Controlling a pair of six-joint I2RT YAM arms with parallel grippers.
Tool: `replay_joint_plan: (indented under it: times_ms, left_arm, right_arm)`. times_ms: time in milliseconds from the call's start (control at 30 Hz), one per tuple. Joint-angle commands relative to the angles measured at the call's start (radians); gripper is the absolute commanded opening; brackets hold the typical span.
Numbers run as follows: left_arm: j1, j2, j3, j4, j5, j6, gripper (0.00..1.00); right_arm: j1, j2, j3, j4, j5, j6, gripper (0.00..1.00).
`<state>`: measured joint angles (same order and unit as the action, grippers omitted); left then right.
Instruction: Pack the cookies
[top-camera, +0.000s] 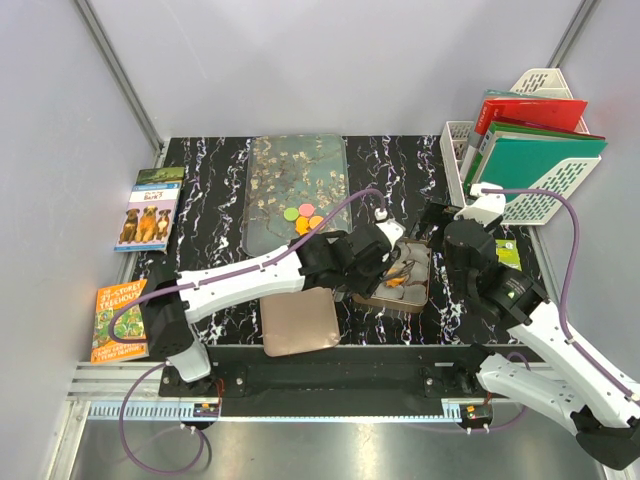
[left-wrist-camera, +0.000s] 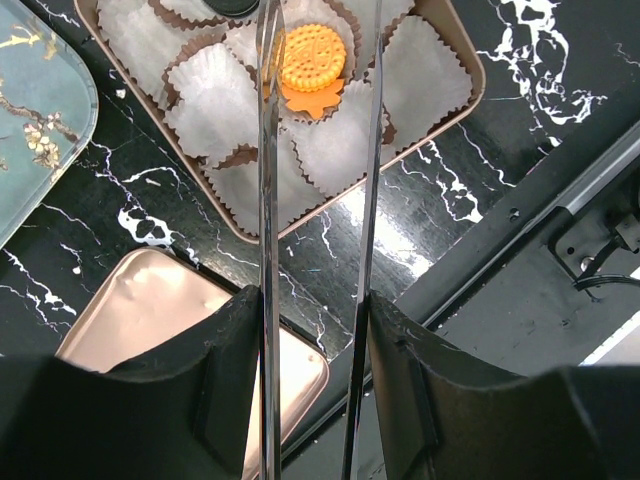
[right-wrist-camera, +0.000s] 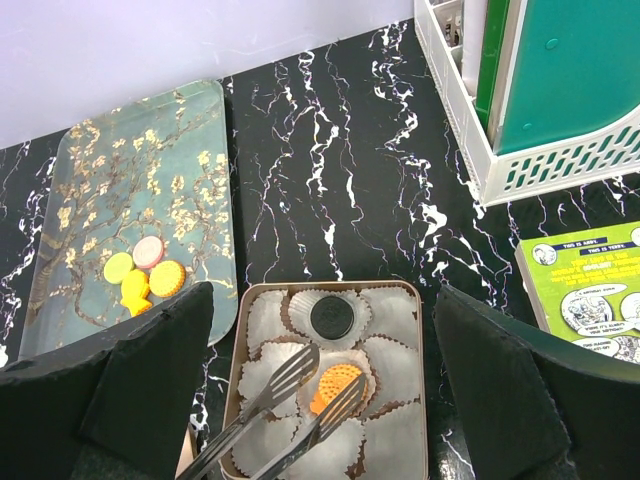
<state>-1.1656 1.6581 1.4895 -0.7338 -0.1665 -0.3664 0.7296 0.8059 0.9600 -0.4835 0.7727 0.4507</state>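
Left pincer (left-wrist-camera: 312, 310) clamped on tongs (left-wrist-camera: 265, 200), tips astride the orange cookie (left-wrist-camera: 311, 58) in the tin (left-wrist-camera: 455, 105), top centre. Right pincer (right-wrist-camera: 322, 295) wide. More cookies (right-wrist-camera: 145, 270) on the floral tray (right-wrist-camera: 100, 180). Book (top-camera: 120, 320) lower left reads "Treehouse".

Four cookies (right-wrist-camera: 167, 277) lie on one tray (right-wrist-camera: 120, 160), perhaps three in one tin (right-wrist-camera: 421, 380).

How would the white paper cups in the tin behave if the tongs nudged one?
Probably floppy and very light: the paper cups are thin and pleated, so a nudge would likely crumple or slide one. Packed tightly in the tin, they seem unlikely to tip. The one under the orange cookie may stay put better.
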Motion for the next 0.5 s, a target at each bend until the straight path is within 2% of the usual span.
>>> replay_joint_plan:
  times_ms: [0,467]
  left_arm:
    - [0.001,0.011,-0.009,0.027,0.013,-0.014,0.47]
    - [0.001,0.063,-0.023,0.025,0.019,-0.012,0.47]
  right_arm:
    - [-0.001,-0.008,-0.004,0.022,0.002,0.014,1.00]
    - [-0.001,-0.001,-0.010,0.022,0.000,0.016,1.00]
